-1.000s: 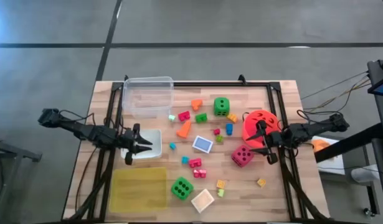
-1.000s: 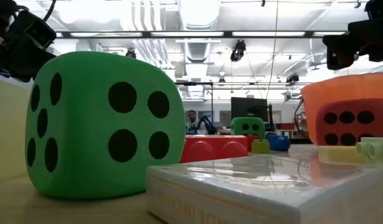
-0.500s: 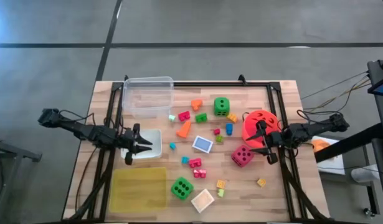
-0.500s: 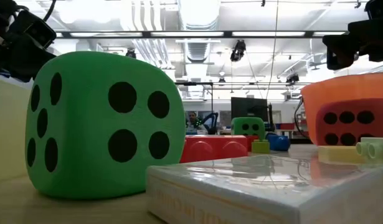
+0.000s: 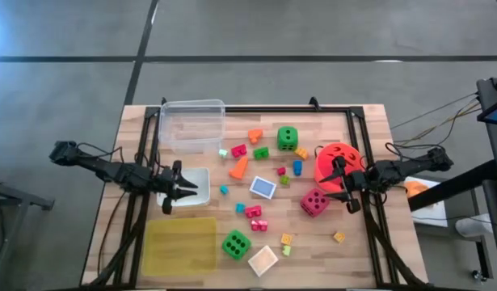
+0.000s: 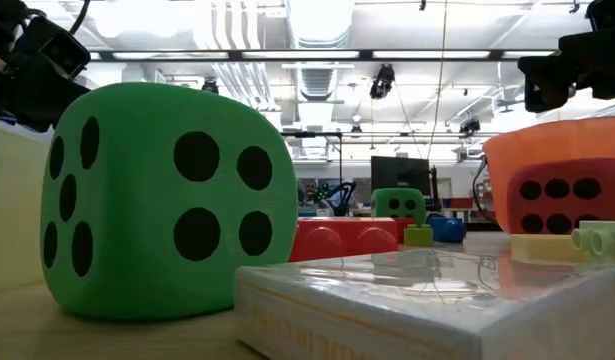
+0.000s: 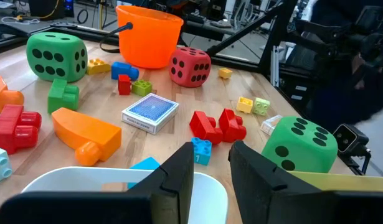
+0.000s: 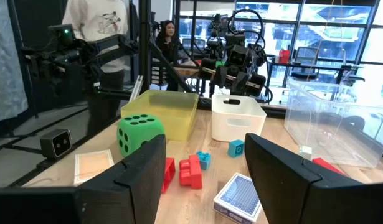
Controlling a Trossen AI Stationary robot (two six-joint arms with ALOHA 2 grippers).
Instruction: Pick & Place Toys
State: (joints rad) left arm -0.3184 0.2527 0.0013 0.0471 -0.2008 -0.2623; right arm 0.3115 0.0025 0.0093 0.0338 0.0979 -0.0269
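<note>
Nothing moved: both arms stay parked. Left gripper [image 5: 180, 187] hovers part-open over the white tub [image 5: 201, 179]; right gripper [image 5: 343, 185], spread and unladen, beside the bucket [image 5: 329, 155]. Three dice (two green [image 5: 236, 243], one pink [image 5: 314, 202]) lie mid-table.

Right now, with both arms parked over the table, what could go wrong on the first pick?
1. The left gripper hangs over the white tub; a straight descent could hit its rim.
2. The right gripper sits beside the orange bucket and pink die; either could get bumped.
3. The red blocks nearly touch; grabbing one may drag the other.
</note>
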